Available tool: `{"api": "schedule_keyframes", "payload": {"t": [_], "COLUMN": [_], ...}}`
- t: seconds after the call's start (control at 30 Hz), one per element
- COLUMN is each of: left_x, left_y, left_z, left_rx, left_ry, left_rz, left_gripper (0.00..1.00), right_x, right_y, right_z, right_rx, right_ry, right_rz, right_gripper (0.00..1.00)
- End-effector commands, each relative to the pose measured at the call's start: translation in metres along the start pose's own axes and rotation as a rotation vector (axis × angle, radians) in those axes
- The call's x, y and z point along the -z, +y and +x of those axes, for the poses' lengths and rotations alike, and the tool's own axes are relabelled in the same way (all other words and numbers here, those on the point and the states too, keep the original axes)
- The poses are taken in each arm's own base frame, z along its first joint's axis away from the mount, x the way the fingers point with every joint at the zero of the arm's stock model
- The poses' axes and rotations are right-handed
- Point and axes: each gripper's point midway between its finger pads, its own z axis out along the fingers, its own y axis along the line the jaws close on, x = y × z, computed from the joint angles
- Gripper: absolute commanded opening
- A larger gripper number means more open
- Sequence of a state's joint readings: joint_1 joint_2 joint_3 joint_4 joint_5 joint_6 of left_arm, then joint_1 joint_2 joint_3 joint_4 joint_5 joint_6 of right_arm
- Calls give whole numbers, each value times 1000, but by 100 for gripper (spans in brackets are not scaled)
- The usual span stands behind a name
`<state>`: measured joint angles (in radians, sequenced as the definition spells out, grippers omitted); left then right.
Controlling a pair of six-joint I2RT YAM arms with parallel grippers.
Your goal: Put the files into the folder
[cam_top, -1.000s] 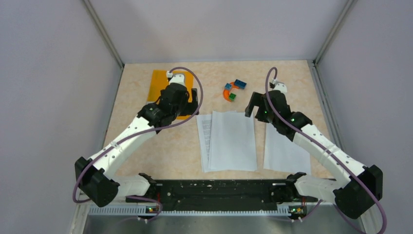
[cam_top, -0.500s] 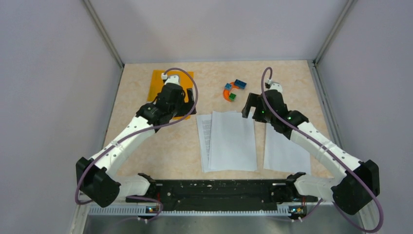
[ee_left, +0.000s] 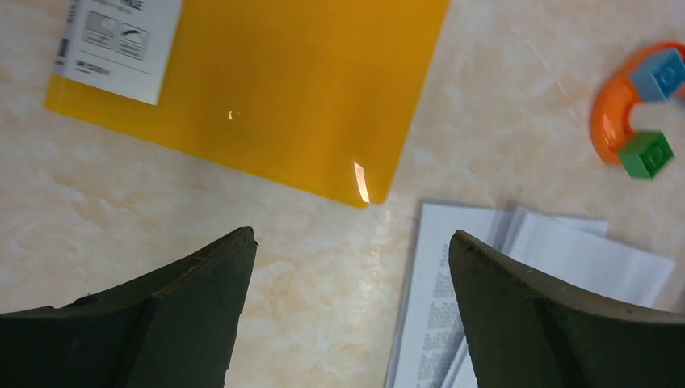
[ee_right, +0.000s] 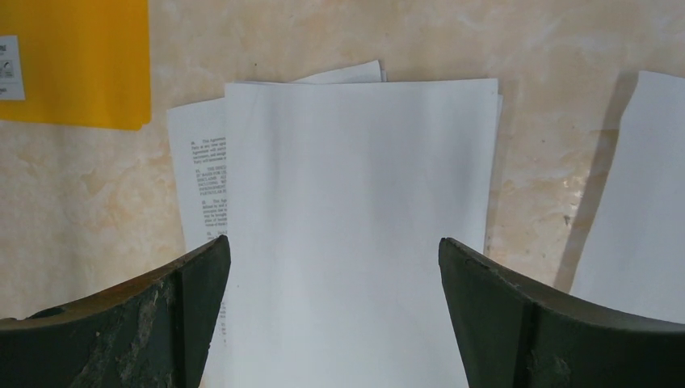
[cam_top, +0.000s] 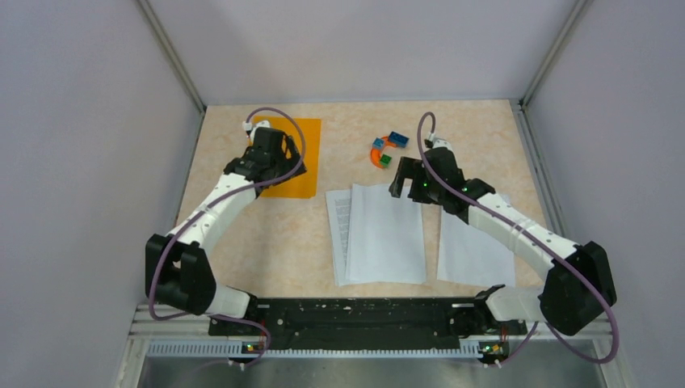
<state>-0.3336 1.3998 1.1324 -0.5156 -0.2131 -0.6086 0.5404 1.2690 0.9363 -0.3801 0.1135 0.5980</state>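
The orange folder [cam_top: 300, 153] lies flat and closed at the far left; its white label [ee_left: 121, 40] shows in the left wrist view [ee_left: 266, 89]. My left gripper [cam_top: 273, 162] hangs open and empty above the folder's middle, its fingers [ee_left: 194, 291] framing bare table near the folder's near right corner. The files are white sheets: an overlapped stack [cam_top: 384, 234] in the middle and one separate sheet [cam_top: 472, 246] to the right. My right gripper [cam_top: 402, 174] is open and empty above the stack's far edge [ee_right: 355, 202]. The separate sheet [ee_right: 638, 202] and the folder's corner [ee_right: 73, 56] show in the right wrist view.
A small orange curved toy piece [cam_top: 378, 155] with blue and green blocks [cam_top: 397, 138] lies at the far middle, between the folder and my right gripper; it also shows in the left wrist view [ee_left: 606, 121]. Grey walls enclose the table on three sides.
My left arm swung left and back, uncovering the folder's right part. My right gripper moved left, over the middle stack's far edge. Papers and folder stayed put.
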Motion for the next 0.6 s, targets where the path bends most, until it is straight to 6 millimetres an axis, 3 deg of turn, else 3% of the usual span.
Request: {"api": "schedule_keyframes", "payload": {"t": [0.0,0.07,0.2,0.27,0.37,0.57], "left_x": [-15,-20,-28,-30,-30,-18], "left_y": [18,18,22,11,-6,-37], "left_z": [-54,-57,-40,-26,9,104], "left_rx": [134,111,79,63,38,-25], "left_ry": [-108,-84,-6,54,139,304], "left_rz": [-28,-12,-29,38,89,173], "left_gripper": [94,93,92,90,89,90], "right_x": [-7,-13,-21,-23,-23,-9], "right_y": [35,38,25,18,2,-36], "right_z": [-21,-17,-16,-15,-10,-8], "right_rx": [-17,3,26,25,8,-26], "right_ry": [-30,-17,-28,-27,-23,-47], "right_rz": [-121,-115,-50,-26,6,94], "right_gripper": [99,99,99,99,99,99]}}
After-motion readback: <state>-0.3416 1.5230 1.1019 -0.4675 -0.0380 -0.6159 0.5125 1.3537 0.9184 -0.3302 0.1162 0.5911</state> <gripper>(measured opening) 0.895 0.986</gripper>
